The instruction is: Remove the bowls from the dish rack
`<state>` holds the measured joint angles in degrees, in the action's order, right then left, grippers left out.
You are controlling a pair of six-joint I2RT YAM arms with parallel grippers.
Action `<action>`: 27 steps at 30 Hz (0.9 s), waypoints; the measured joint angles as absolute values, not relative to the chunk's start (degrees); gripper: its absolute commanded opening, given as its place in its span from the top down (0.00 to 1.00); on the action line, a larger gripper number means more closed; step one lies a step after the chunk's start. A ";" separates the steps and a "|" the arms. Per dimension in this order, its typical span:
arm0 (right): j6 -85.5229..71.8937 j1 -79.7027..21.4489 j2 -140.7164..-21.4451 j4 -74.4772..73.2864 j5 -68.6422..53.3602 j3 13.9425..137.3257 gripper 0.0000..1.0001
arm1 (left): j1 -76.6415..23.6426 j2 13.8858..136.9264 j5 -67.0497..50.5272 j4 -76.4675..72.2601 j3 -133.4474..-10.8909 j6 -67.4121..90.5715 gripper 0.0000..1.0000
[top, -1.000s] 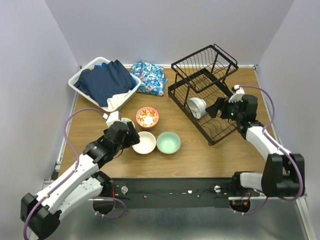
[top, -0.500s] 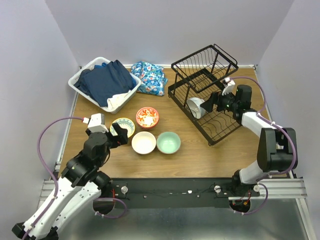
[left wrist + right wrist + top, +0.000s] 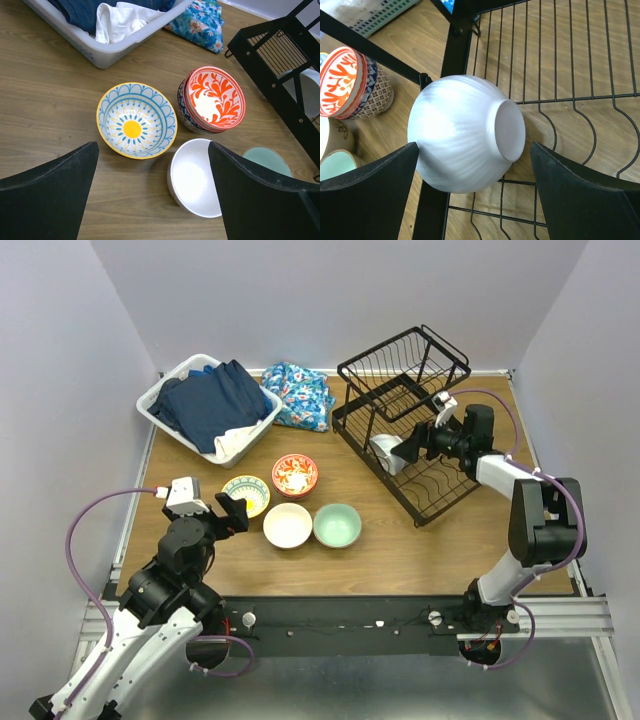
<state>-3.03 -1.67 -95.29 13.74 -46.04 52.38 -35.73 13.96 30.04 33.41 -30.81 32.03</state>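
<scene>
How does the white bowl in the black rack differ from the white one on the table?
The rack bowl lies on its side, foot showing; the table bowl sits upright, mouth up. The rack bowl shows a faintly ribbed outside; the table bowl a smooth inside. Both are white and round.

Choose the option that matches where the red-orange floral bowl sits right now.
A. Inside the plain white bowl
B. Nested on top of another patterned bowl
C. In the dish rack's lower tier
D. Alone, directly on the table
B: in the left wrist view the red-orange floral bowl sits nested in a blue patterned bowl, which stands on the table.
</scene>
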 measured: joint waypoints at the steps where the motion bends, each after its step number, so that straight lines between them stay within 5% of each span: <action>1: -2.94 -1.72 -95.50 13.63 -46.33 52.53 0.00 | -35.73 14.28 30.04 33.32 -30.81 31.92 0.01; 27: -2.13 -2.33 -95.15 19.27 -51.53 50.92 0.00 | -35.73 15.00 30.04 32.62 -30.59 31.27 0.01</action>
